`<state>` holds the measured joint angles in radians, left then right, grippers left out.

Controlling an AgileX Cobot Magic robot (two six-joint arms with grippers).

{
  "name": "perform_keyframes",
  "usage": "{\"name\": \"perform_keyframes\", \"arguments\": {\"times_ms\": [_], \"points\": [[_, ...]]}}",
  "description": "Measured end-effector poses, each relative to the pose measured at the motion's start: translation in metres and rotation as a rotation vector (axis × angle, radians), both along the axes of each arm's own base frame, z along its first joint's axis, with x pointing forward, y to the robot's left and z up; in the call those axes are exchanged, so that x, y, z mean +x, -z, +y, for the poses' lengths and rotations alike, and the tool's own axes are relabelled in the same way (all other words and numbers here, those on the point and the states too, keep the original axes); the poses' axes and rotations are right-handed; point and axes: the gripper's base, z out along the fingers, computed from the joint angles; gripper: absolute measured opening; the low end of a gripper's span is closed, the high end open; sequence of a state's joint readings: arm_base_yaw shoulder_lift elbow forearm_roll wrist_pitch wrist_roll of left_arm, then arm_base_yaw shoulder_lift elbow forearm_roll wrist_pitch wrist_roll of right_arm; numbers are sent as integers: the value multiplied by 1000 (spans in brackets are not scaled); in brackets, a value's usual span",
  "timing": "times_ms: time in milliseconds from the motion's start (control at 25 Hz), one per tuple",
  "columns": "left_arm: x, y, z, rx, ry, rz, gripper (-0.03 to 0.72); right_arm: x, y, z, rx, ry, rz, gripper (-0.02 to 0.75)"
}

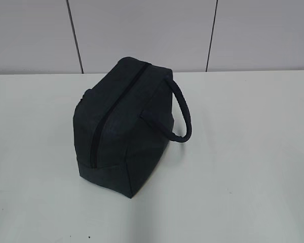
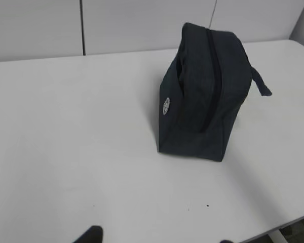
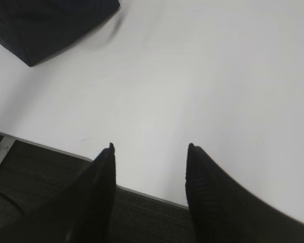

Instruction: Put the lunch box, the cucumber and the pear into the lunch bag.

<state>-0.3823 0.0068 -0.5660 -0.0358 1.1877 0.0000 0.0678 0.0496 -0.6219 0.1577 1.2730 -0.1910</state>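
Note:
The dark navy lunch bag (image 1: 124, 126) stands on the white table (image 1: 243, 182) with its long zipper (image 1: 111, 114) shut along the top and one strap handle (image 1: 183, 114) hanging to the right. The lunch box, the cucumber and the pear are out of view. No arm shows in the exterior view. In the left wrist view the lunch bag (image 2: 202, 96) stands well ahead of my left gripper (image 2: 158, 239), whose dark fingertips (image 2: 91, 235) sit far apart with nothing between them. My right gripper (image 3: 150, 148) is open and empty over the table's near edge, the lunch bag's corner (image 3: 45, 25) far up left.
A pale panelled wall (image 1: 142, 30) runs behind the table. The table's front edge (image 3: 152, 198) crosses the right wrist view, with dark floor (image 3: 40, 172) below it. Bare white tabletop surrounds the bag on all sides.

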Motion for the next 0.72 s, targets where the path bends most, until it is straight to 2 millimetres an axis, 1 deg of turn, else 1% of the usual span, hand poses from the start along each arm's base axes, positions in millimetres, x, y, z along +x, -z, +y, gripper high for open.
{"name": "perform_keyframes", "arguments": {"times_ms": [80,160,400,720], "points": [[1,2,-1,-3,7,-13,414,0,15,0,-6,-4,14,358],[5,4,-2,-10,7,-33,414,1,22,0,-12,-5,11,356],[7,6,-3,-9,8,-40,414,9,25,0,-7,6,-51,355],[7,6,-3,-9,9,-41,405,10,25,-1,-9,10,-57,354]]}}
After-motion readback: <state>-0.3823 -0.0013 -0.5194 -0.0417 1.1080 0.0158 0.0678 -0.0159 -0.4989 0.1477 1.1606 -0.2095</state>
